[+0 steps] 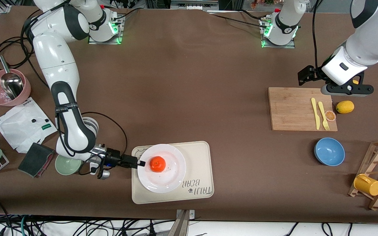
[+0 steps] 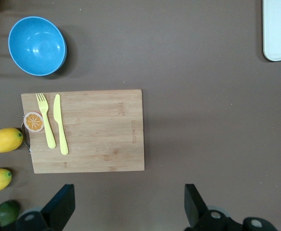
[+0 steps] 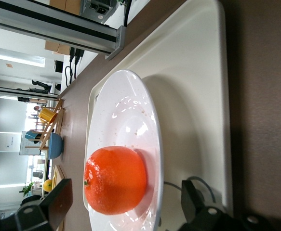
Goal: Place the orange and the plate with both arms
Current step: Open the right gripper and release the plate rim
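Note:
The orange sits on the white plate, which lies on the cream bear tray near the front camera. My right gripper lies low at the plate's rim on the right arm's side, open, its jaws either side of the rim. In the right wrist view the orange and the plate show between my right gripper's open fingers. My left gripper hangs open and empty by the cutting board's edge; in the left wrist view it is over bare table.
A cutting board holds a yellow knife, a fork and an orange slice, with a lemon beside it. A blue bowl and a rack with a yellow mug stand nearer the camera. A green bowl sits under the right arm.

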You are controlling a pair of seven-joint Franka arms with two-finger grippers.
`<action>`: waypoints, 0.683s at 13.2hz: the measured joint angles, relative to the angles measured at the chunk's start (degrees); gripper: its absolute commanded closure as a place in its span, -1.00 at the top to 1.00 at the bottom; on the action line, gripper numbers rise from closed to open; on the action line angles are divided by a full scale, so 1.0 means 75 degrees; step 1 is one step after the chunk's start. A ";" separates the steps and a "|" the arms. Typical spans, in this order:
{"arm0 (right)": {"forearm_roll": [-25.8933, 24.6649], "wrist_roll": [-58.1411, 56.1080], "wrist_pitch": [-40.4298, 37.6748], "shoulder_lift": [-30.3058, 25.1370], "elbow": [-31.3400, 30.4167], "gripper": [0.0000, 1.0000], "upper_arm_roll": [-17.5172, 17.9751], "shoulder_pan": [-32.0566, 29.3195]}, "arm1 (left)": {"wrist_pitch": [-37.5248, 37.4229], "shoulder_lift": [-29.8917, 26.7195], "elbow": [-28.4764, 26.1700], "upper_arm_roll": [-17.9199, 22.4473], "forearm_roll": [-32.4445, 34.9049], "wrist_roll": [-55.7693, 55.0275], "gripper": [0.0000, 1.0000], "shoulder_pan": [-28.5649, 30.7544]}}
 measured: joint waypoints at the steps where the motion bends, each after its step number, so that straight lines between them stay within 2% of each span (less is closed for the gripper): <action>1: -0.0036 -0.0001 -0.0072 -0.0005 0.0000 1.00 -0.0021 -0.0023 | 0.0000 0.0000 0.0000 0.0000 0.0000 0.0000 1.00 0.0000; 9: -0.0274 0.0220 -0.0122 -0.0208 0.0003 1.00 -0.0084 -0.0027 | 0.0000 0.0000 0.0026 0.0008 0.0000 0.0000 1.00 0.0028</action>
